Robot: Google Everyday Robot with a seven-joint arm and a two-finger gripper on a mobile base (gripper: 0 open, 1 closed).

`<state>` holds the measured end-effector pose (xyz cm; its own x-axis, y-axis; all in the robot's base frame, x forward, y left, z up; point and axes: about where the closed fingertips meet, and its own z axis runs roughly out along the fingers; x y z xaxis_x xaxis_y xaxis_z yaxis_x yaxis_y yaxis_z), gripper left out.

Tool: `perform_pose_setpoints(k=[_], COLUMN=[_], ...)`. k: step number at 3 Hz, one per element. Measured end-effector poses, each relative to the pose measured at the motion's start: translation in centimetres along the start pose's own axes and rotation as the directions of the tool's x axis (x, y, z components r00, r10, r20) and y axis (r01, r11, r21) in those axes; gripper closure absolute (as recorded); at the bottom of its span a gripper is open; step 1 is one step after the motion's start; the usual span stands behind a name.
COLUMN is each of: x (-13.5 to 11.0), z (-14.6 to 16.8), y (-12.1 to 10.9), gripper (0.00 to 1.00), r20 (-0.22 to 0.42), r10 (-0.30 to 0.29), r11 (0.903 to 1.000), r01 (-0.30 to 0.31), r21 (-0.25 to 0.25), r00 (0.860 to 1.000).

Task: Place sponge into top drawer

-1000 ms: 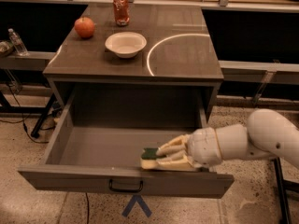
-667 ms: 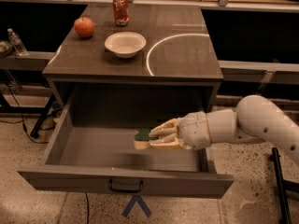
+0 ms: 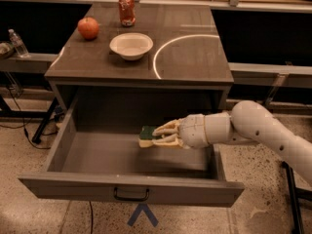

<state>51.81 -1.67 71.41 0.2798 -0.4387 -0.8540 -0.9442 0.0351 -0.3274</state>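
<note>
The top drawer (image 3: 73,155) of the grey-brown cabinet is pulled wide open; its front panel carries a small black pull handle (image 3: 131,195). My gripper (image 3: 157,135) reaches in from the right, over the drawer's inside, and is shut on the sponge (image 3: 146,135). The sponge shows a dark green top over pale yellow foam and sticks out left of the fingers. It hangs just above the drawer floor, near the middle and towards the back.
On the cabinet top stand a white bowl (image 3: 131,46), a red apple (image 3: 88,28) and a red can (image 3: 127,9). A plastic bottle (image 3: 18,43) stands on the shelf at far left. My white arm (image 3: 263,130) crosses the drawer's right side.
My gripper has carried the sponge from the drawer's front a little to the left, deeper into the drawer.
</note>
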Motion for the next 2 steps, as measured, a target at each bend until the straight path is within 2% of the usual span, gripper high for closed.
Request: perform_pose_setpoints(k=[1,2], x=[2.9,5.2], z=[1.4,2.1], y=[-0.8,-1.4], gripper=[0.85,0.53], r20=[-0.044,-0.098], r10=[-0.015,-0.012], r11=[0.9998,0.9991], r01=[0.015,0.016], r21=[0.014,0.038], r00=[0.999,0.995])
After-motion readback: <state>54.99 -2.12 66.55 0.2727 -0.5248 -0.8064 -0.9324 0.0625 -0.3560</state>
